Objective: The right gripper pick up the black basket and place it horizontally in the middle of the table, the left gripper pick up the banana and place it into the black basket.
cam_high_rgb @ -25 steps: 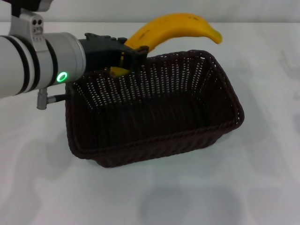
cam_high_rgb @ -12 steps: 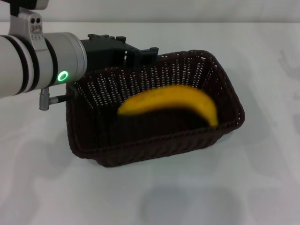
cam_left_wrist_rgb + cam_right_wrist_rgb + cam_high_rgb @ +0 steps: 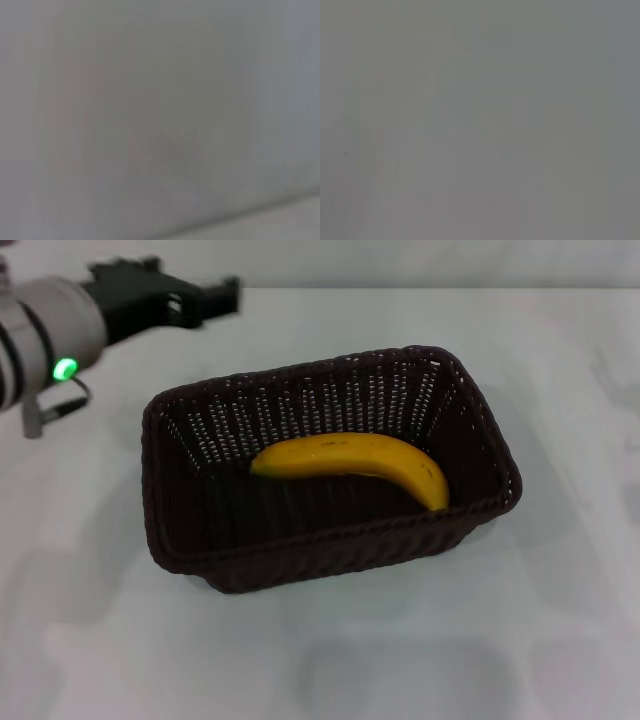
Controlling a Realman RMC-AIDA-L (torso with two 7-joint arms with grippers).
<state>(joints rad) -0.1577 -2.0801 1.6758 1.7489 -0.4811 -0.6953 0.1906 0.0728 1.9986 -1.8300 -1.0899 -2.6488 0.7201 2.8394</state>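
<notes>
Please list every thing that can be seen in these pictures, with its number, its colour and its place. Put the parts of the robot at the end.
black basket: one, dark brown-black woven, standing near the middle of the table with its long side across the head view.
banana: one, yellow, lying on the floor inside the black basket, touched by no gripper.
table: one, white, under the basket and all around it.
left gripper: one, black, on a silver arm with a green light, in the air at the far left of the table, apart from the basket, holding nothing.
right gripper: in no view.
Both wrist views show a plain grey surface, the left one also a dark slanting line at the bottom right.
</notes>
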